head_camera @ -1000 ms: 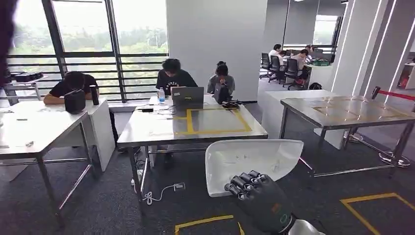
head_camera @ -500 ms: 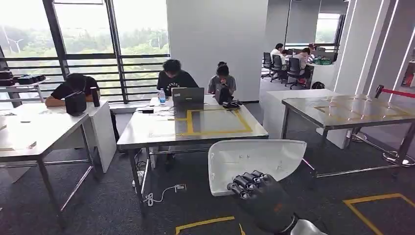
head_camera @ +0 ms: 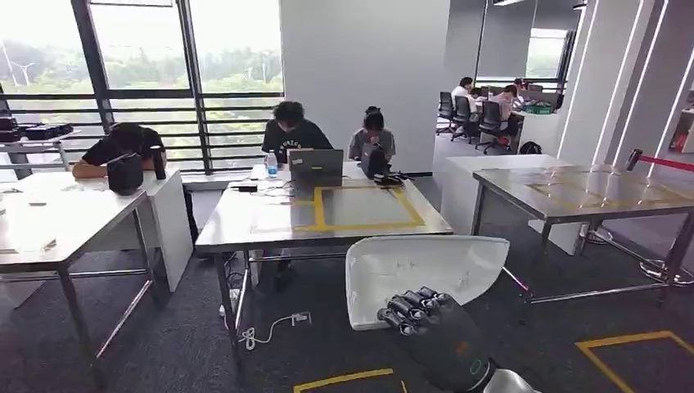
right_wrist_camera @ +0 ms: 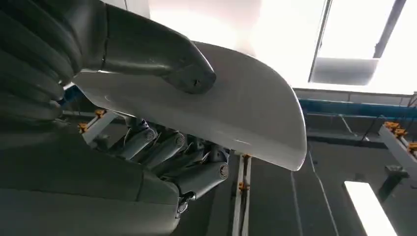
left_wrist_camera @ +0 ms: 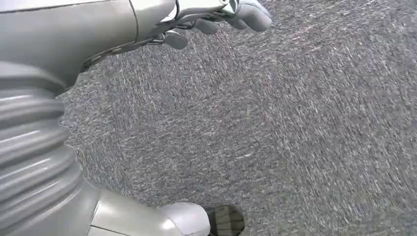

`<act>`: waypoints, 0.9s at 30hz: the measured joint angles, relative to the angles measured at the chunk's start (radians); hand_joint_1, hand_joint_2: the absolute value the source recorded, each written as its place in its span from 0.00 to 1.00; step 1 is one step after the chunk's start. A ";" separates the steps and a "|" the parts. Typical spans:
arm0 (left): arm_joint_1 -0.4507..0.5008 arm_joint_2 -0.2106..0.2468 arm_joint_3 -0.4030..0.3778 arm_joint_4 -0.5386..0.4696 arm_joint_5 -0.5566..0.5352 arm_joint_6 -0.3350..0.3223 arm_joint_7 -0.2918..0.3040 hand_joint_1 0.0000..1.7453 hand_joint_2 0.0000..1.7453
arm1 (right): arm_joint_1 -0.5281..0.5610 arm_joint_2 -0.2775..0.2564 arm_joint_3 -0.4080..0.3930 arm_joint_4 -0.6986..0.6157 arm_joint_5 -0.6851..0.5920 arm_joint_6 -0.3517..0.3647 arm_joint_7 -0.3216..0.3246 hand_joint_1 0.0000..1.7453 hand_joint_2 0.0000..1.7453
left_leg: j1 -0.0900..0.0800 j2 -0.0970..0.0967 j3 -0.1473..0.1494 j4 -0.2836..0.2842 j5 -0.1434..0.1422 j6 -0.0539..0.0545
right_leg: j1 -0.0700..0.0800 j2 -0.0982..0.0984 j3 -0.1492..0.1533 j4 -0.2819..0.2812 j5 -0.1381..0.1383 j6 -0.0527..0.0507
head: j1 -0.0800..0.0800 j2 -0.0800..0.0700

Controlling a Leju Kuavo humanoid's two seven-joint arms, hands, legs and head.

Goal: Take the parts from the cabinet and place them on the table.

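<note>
My right hand (head_camera: 430, 323) grips a white curved shell part (head_camera: 421, 274) by its near edge and carries it low in front of me. From the right wrist camera the thumb (right_wrist_camera: 162, 59) lies on one face of the white part (right_wrist_camera: 246, 113) and the fingers (right_wrist_camera: 172, 152) curl under the other. Ahead stands a steel table (head_camera: 245, 225) with a yellow taped rectangle (head_camera: 360, 206) on its top. My left hand (left_wrist_camera: 216, 14) hangs over grey carpet, its fingers loosely apart, holding nothing.
A laptop (head_camera: 314, 164), a water bottle (head_camera: 271, 160) and cables sit at the table's far edge, where people (head_camera: 293, 131) are seated. Another steel table (head_camera: 589, 188) stands to the right, a white desk (head_camera: 49, 217) to the left. Cables (head_camera: 266, 323) lie on the floor.
The whole picture has shifted a little between frames, so the camera has moved. The white part stays in my right hand the same way.
</note>
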 joint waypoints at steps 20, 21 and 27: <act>-0.001 0.000 0.000 -0.001 0.000 -0.001 0.011 0.00 1.00 | 0.005 0.003 -0.007 0.001 0.001 0.012 -0.002 0.92 1.00 | -0.003 -0.001 -0.105 0.269 -0.148 -0.040 | 0.007 -0.002 -0.021 -0.011 0.046 -0.057 | 0.005 0.000; 0.000 0.000 0.000 -0.001 0.000 -0.001 0.012 0.00 1.00 | 0.006 0.003 -0.007 0.001 0.001 0.012 -0.002 0.92 1.00 | -0.002 -0.001 -0.132 0.298 -0.142 -0.042 | 0.007 -0.001 -0.018 -0.009 0.041 -0.056 | 0.005 0.000; -0.004 0.001 0.000 -0.002 -0.001 -0.001 0.013 0.00 1.00 | 0.006 0.005 -0.007 0.001 0.001 0.013 -0.001 0.92 1.00 | -0.004 0.003 -0.016 0.006 0.014 -0.026 | 0.011 0.003 0.008 0.011 -0.003 -0.030 | 0.007 0.000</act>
